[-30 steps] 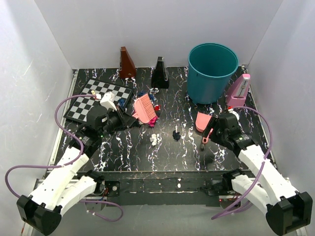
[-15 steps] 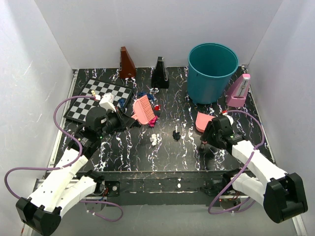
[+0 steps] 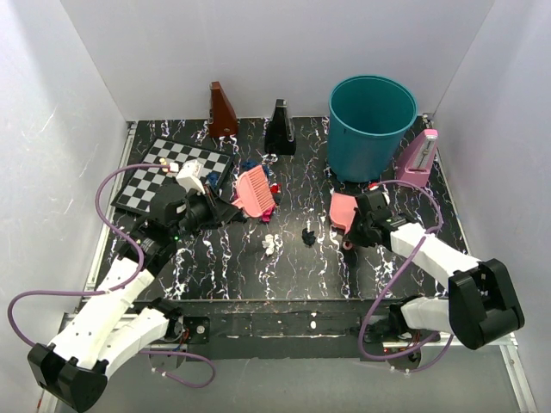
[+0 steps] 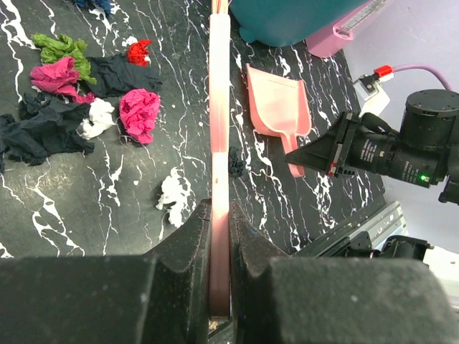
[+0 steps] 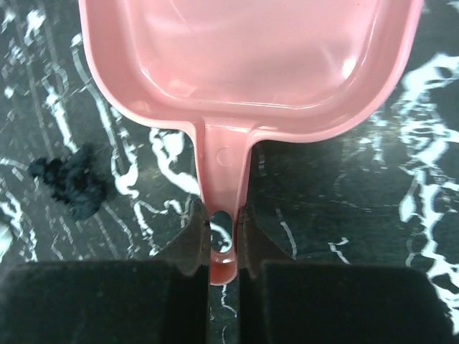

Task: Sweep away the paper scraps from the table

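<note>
Pinching the pink brush (image 4: pixel 219 107) by its handle, the left end effector (image 4: pixel 221 236) has both fingers pressed against the handle's sides. The paper scraps (image 4: pixel 140 115) lie clustered on the bench (image 4: pixel 107 208) ahead of it, to the left in its wrist view. The right end effector (image 5: pixel 222 229) is clamped on the handle tip of the pink dustpan (image 5: pixel 251 64), whose pan rests flat straight ahead, with a dark wad (image 5: pixel 72 188) ahead on the left.

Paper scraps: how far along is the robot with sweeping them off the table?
Done: both tools are gripped, the left gripper on the pink brush, the right gripper on the dustpan handle. In hand: nothing swept yet; the dustpan is empty. Left: the paper scraps lie on the table.
</note>
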`<state>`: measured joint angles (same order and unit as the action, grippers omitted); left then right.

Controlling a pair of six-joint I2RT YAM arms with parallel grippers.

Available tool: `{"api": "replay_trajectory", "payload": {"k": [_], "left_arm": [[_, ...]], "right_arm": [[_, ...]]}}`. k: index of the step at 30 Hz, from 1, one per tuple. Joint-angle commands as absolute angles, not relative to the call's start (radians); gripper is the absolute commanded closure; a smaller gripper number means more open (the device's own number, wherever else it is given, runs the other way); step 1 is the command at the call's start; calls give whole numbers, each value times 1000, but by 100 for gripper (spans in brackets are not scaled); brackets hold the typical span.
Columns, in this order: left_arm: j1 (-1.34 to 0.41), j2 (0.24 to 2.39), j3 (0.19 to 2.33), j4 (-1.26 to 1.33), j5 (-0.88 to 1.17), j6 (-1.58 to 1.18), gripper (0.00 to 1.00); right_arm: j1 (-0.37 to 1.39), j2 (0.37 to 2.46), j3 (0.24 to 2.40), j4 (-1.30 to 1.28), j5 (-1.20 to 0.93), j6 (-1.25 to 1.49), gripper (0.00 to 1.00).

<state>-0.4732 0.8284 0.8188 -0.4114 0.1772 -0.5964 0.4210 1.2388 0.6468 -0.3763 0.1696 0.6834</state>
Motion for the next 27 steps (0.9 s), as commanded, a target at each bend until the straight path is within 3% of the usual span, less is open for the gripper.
{"api": "replay_trajectory", "payload": {"k": [1, 8, 11, 15, 17, 19, 27], "left_arm": [[-471, 831, 868, -405, 213, -574, 100], [-471, 900, 896, -405, 307, -557, 100], [-472, 930, 908, -402, 330, -554, 100], [-483, 959, 923, -394, 328, -555, 100], [-489, 971, 934, -394, 328, -551, 100], [-497, 980, 943, -394, 328, -549, 100], [-514, 996, 951, -394, 318, -543, 100]], "right_arm": [[474, 1236, 686, -307, 16, 579, 99], [571, 1186, 686, -337, -69, 436, 95], [586, 1201, 724, -397, -38, 419, 72], [606, 1210, 741, -400, 46, 428, 51], [615, 1207, 739, -393, 70, 434, 28], [624, 1194, 726, -374, 109, 446, 20], [681, 904, 496, -135, 294, 509, 20]]}}
